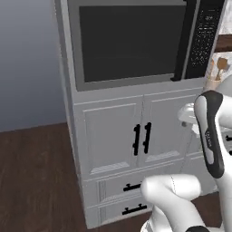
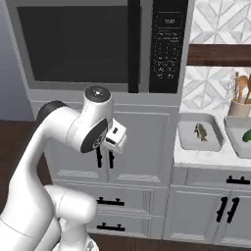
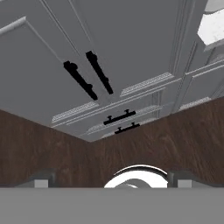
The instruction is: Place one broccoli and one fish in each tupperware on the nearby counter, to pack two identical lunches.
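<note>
Left base view: the white arm rises at the lower right of the frame, in front of a tall grey cabinet (image 1: 113, 136) with paired black bar handles and a built-in microwave (image 1: 136, 41) above. A tan utensil crock (image 1: 216, 74) peeks in at the right edge, where the counter begins.

Right base view: the gripper (image 2: 113, 139) hangs at centre left, pointing down in front of the cabinet doors, nothing in it. The task's things lie to its right and somewhat higher in the frame: on the white marble counter (image 2: 206, 156) sits the nearer tupperware (image 2: 185, 136), holding one fish (image 2: 200, 131) with its long axis running roughly top to bottom of the frame. Just beside it at the right edge is the second tupperware (image 2: 234, 128), with a broccoli (image 2: 247, 138) partly cut off by the frame. My judgement: the coming move is the base driving and turning to the right, the arm keeping its pose.

Hand view: the fingertips (image 3: 41, 178) stand wide apart at the bottom corners, empty, looking at the cabinet handles, two drawer pulls and the dark wooden floor (image 3: 39, 144). A corner of counter shows at upper right.
</note>
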